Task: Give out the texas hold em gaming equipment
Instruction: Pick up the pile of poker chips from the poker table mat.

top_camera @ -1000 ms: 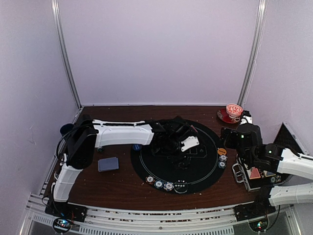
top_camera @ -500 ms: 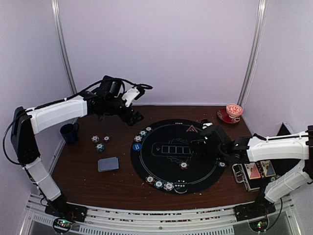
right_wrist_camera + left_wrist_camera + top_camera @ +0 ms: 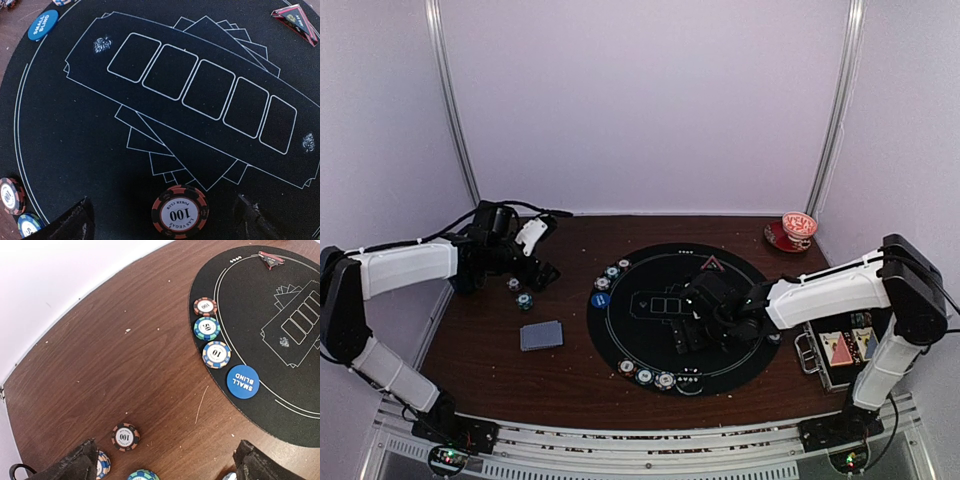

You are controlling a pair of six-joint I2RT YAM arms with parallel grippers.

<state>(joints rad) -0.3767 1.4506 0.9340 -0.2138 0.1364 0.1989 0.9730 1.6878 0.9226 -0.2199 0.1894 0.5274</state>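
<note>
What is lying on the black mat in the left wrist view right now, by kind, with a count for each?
Striped-edge poker chips: 3 (a 100, a 50 and a 10)
Blue SMALL BLIND disc: 1
Red triangle marker: 1
Total on the black mat: 5

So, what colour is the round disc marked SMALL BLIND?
The disc is blue; clearest in left wrist view.
</note>
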